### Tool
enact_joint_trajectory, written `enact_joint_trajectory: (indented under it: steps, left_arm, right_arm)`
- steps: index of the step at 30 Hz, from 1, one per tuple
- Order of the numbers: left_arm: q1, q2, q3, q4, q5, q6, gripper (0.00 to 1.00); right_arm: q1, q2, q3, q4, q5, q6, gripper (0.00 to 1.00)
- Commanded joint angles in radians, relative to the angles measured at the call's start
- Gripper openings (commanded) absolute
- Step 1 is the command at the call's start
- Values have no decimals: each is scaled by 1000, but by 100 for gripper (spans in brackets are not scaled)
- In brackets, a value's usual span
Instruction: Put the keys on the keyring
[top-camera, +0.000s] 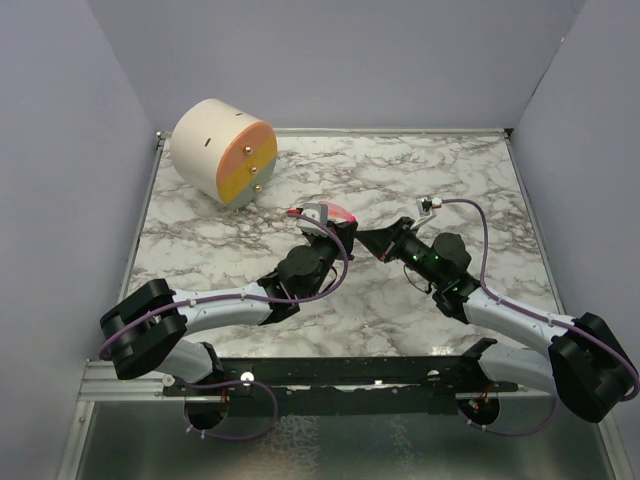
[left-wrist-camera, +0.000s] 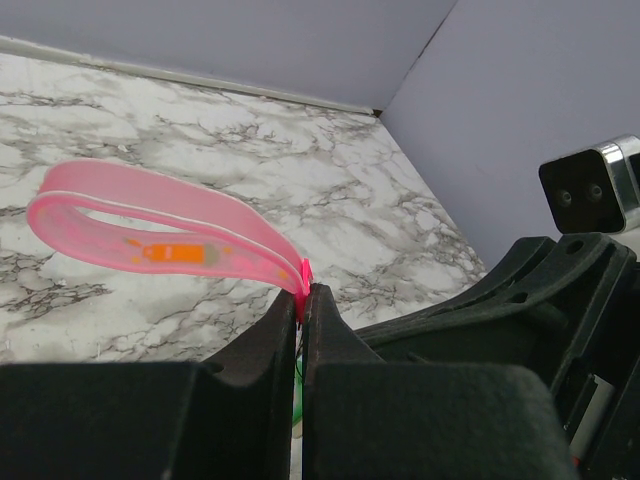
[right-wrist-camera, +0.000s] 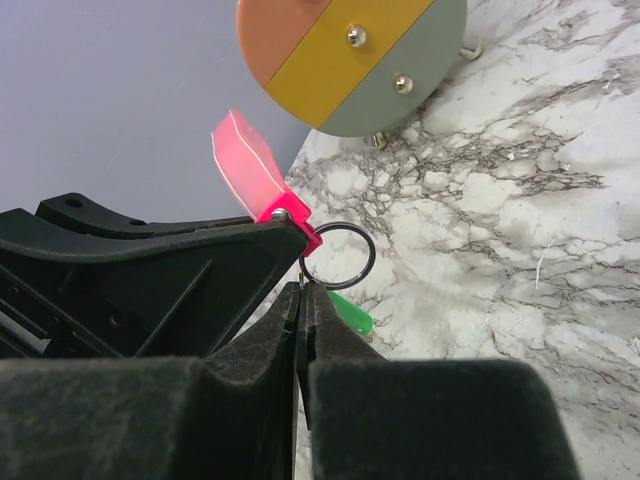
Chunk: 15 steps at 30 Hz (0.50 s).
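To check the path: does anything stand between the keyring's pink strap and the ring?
Nothing visible does. The keyring's pink strap, shut in the left gripper, ends right beside the ring held by the right gripper.

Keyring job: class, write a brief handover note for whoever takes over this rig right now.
Left gripper: shut on the red end of the keyring's pink strap.
Right gripper: shut on the keyring, right beside that end.
Green key: just under the ring; whether it is threaded on cannot be told.
Done: ring and pink strap gripped, held close together.
Left: thread the keys on, check the green key.
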Motion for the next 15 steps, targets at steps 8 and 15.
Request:
enact_joint_trajectory:
  steps: [8,15]
  left_arm:
    - [-7,-22,18,30,23,5,0]
    - [-7,-30,14,30,25,5,0]
  right_arm:
    - [4,0,-10,5,40,12,1]
    - [5,7,-4,-1,36,13,1]
